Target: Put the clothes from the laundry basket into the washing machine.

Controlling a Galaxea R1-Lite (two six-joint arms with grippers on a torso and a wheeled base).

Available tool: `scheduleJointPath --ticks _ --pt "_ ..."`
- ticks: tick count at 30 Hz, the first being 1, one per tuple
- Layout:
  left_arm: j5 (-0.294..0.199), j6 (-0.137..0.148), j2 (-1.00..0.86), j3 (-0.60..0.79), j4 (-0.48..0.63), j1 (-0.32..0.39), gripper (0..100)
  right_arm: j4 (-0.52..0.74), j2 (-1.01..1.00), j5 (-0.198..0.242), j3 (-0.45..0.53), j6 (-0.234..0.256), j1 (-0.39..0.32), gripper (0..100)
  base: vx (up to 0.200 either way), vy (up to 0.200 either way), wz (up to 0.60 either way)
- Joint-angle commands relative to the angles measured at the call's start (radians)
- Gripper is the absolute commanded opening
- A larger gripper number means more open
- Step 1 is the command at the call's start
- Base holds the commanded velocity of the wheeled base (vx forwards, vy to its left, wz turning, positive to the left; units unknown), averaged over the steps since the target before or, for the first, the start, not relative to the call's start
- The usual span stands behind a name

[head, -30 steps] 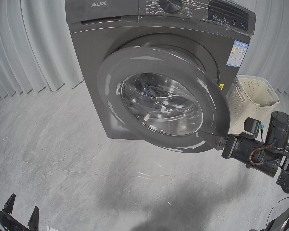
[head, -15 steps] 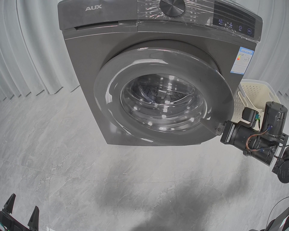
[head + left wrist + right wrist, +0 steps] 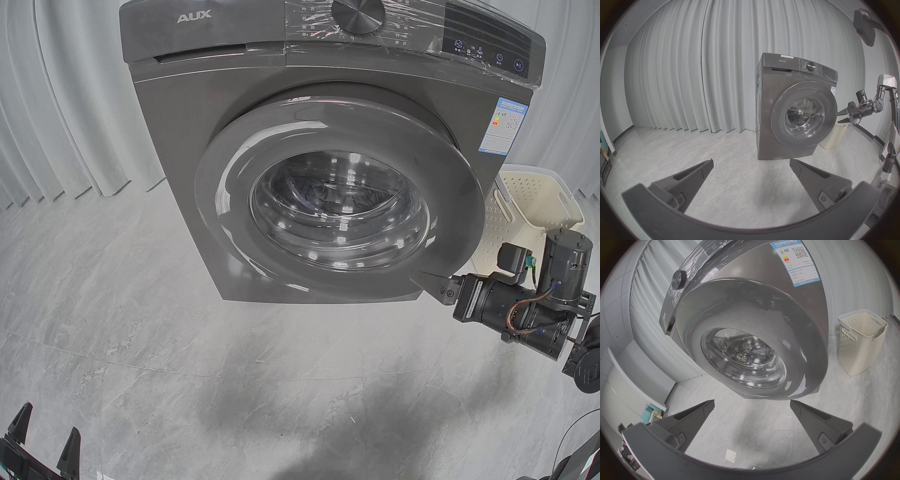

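The grey washing machine [image 3: 187, 112] stands in front of me, its round door [image 3: 437, 187] swung against the front or very nearly so. Dark cloth [image 3: 319, 187] shows through the door glass inside the drum. The cream laundry basket [image 3: 500, 219] stands on the floor right of the machine, and the part of its inside that I see is bare. My right gripper [image 3: 420, 277] is open, its fingers just off the door's lower right rim; the right wrist view has the door [image 3: 793, 343] and the basket [image 3: 861, 343] beyond them. Low at the left, my left gripper [image 3: 50, 419] hangs open and holds nothing.
Grey curtains [image 3: 69, 94] hang behind and left of the machine. Pale tiled floor [image 3: 156, 300] spreads wide in front and to the left. In the left wrist view the machine [image 3: 768, 103] stands well away, with the right gripper [image 3: 840, 117] at the door's edge.
The door, half open a second ago, swung shut with the right gripper at its edge; the gripper has since drawn back slightly. The head camera shifted early on. The left arm stayed still.
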Motion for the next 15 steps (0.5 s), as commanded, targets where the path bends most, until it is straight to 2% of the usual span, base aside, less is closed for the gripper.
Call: scheduleJointPath --ticks 1,5,8,14,15 --pt "0.004 -0.008 -0.008 0.016 0.0 0.0 100 -0.013 -0.009 -0.006 0.004 0.002 0.033 100 0.0 -0.2 0.0" --pt "0.005 -0.009 -0.008 0.018 0.0 0.0 100 -0.034 -0.009 -0.007 0.022 0.002 0.077 100 0.0 -0.2 0.0" --pt "0.005 -0.006 -0.008 0.018 0.0 0.0 100 -0.045 0.0 -0.007 0.03 0.001 0.105 100 0.0 0.0 0.0" --pt "0.004 -0.005 -0.008 0.016 0.0 0.0 100 -0.086 0.003 -0.009 0.01 -0.004 0.105 100 0.0 0.0 0.0" --pt "0.004 -0.003 -0.008 0.016 0.0 0.0 100 -0.096 0.003 -0.01 0.005 -0.002 0.105 100 0.2 0.0 0.0"
